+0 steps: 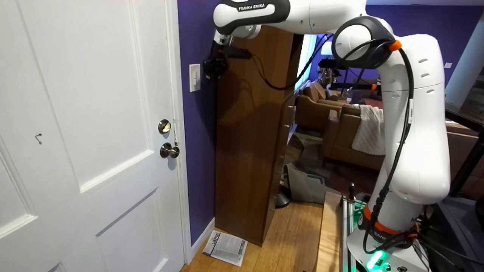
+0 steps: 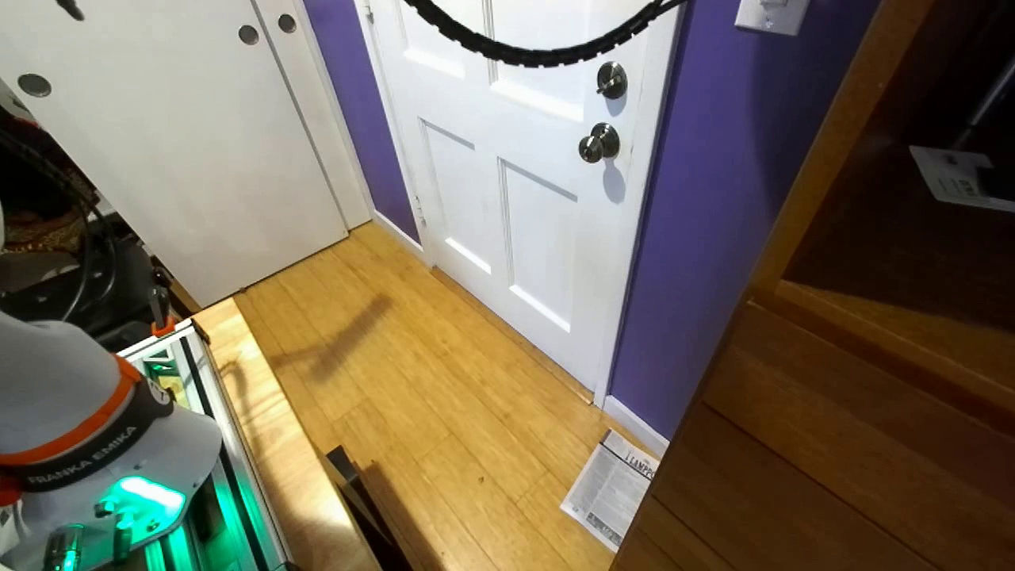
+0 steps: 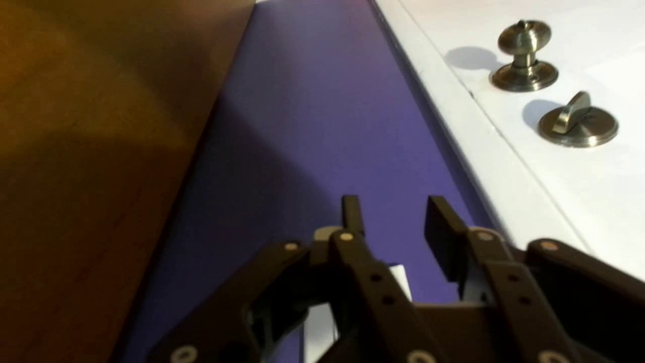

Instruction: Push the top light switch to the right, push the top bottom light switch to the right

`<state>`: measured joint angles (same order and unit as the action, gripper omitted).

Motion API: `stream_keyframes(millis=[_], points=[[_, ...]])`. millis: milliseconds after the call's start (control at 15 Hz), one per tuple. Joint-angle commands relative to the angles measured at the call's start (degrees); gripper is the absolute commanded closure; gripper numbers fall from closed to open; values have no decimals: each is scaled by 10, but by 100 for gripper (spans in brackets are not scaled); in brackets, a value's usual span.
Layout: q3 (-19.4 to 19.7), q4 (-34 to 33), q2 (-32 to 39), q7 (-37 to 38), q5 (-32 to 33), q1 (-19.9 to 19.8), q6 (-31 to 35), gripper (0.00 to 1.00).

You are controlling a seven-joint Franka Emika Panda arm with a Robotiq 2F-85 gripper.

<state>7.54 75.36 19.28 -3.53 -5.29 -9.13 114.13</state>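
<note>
Black gripper, jaws apart, purple wall showing between them in the wrist view. White light switch plate stands upright on that wall, partly hidden behind the gripper there; just beside it in an exterior view. Contact: cannot tell. Toggles on the plate too small to make out. Brown cabinet to one side of the plate, white door to the other. Lock above round knob on the door. Newspaper lies flat on the floor beside the cabinet's foot. Farther off, brown armchair, pale blanket over it.
</note>
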Motion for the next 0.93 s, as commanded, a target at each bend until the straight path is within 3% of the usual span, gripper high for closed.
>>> stream_keyframes(millis=[0,267,867], points=[[-1,118,-101,-10,22,14,-24,29],[-14,216,-198,-6,43,29,-20,0],[-25,364,-351,-42,22,51,-48,0]])
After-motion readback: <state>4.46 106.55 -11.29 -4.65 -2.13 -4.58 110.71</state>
